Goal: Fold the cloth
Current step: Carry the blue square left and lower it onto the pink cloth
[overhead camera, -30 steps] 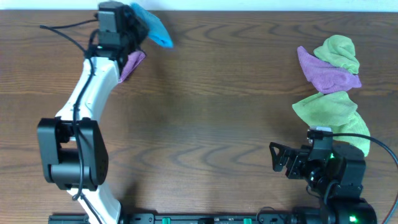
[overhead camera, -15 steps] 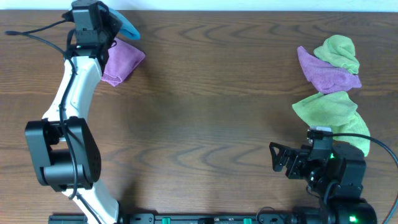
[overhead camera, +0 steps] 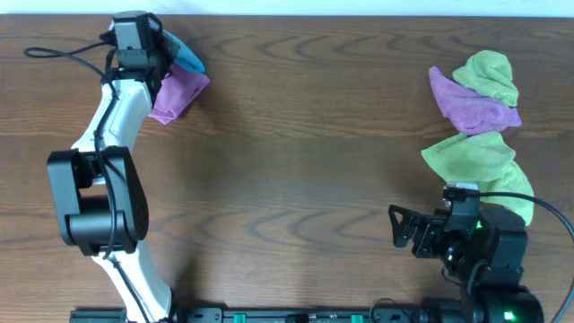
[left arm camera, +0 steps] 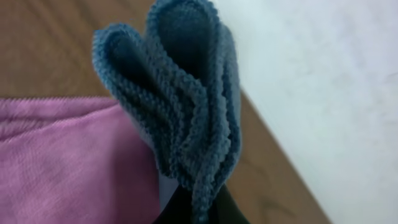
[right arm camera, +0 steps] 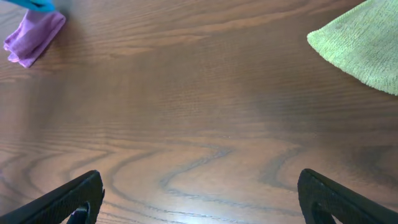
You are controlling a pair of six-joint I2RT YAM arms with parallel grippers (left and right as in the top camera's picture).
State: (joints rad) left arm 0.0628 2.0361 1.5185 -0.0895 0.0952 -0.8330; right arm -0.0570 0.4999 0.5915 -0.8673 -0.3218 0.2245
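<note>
Left gripper (left arm camera: 198, 209) is clamped on the sky-blue cloth (left arm camera: 180, 106). The wrist view shows the cloth bunched into several stacked layers, with their hemmed edges running away from the fingers.

Position: far-left back corner of the table (overhead camera: 305, 161), close to its rear edge. From overhead, only a blue tip (overhead camera: 186, 56) shows, poking out on the arm's right side. A purple cloth (overhead camera: 176, 93) lies just beside and partly under it. We cannot tell whether blue touches purple or hangs above it.

Cloth's long axis: from the pinch outward, roughly along the gripper's own line. It is gathered, not spread.

Right gripper (overhead camera: 400, 230) sits near its base with fingers wide apart and nothing between them, well apart from the cloth. Beside it is a pile of lime-green cloths (overhead camera: 475, 157).

Our judgement: bare wood for laying out lies toward the table's middle, right of and nearer than the pinch. The left arm does the carrying.
</note>
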